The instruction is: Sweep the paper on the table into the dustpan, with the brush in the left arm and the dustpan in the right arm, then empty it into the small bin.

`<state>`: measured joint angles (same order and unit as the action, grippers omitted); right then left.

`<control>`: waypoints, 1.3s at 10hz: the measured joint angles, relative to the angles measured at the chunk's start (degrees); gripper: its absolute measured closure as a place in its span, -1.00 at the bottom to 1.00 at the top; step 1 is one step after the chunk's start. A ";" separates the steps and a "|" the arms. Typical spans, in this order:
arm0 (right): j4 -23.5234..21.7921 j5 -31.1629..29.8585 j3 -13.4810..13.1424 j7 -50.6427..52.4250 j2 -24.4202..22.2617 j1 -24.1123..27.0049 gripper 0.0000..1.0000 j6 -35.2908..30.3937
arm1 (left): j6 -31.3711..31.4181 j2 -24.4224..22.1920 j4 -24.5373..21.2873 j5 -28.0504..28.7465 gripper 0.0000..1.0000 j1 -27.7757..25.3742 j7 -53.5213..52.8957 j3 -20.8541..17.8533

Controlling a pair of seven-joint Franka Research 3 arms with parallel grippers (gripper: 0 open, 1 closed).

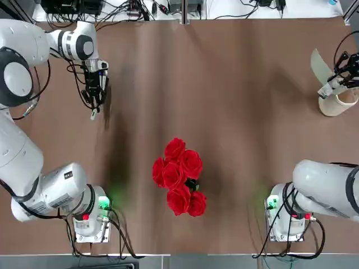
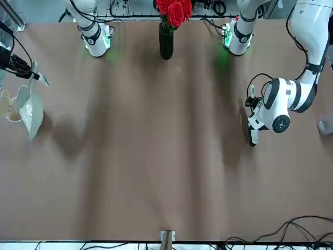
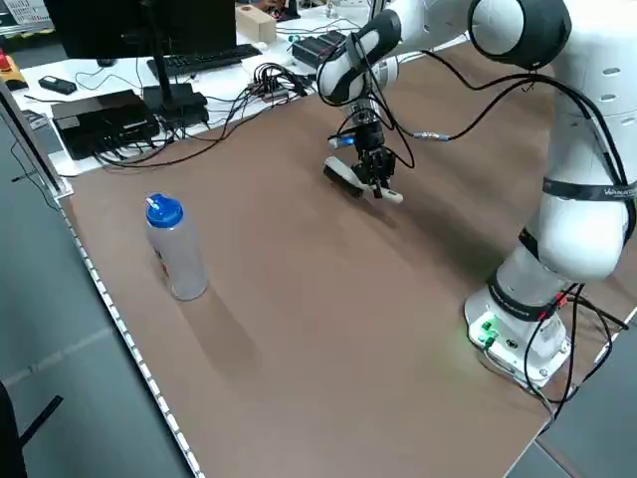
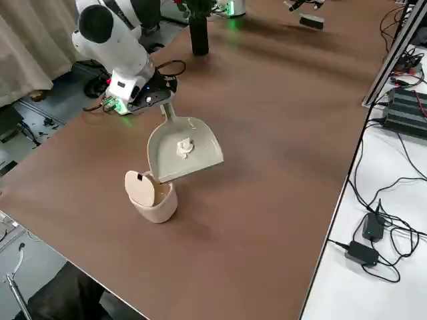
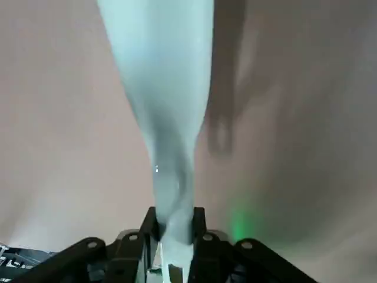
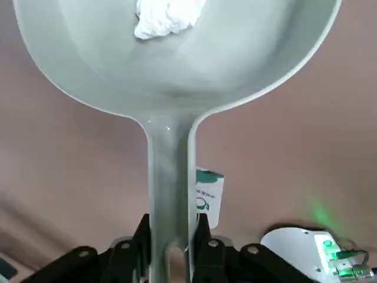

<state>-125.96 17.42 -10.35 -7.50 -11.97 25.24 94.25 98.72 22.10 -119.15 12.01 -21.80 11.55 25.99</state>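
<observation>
Item: paper (image 4: 183, 146), lying in the dustpan (image 4: 200, 157). Right gripper (image 6: 171, 236) is pinching the handle, holding the scoop tilted beside and partly over the small bin (image 4: 155, 200). Left gripper (image 5: 174, 227) is clamping the brush (image 5: 162, 88) far across the counter (image 1: 235, 89).

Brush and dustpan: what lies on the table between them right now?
Nothing: in the top view bare table runs from the brush to the dustpan. The roses stand nearer the bases, off that line.
</observation>
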 joint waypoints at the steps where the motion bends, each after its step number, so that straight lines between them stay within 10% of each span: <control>1: 0.00 0.53 -1.64 0.00 -0.12 0.11 0.34 -0.94 | -0.01 0.00 0.01 0.00 0.46 0.03 0.03 0.06; 13: 0.38 5.15 -6.87 0.01 -0.57 1.32 0.34 -3.69 | 0.01 1.81 0.04 0.17 0.46 0.95 0.60 0.08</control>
<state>-125.58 22.57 -17.22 -7.49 -12.54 26.55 90.56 98.73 23.91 -119.11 12.18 -20.85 12.15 26.06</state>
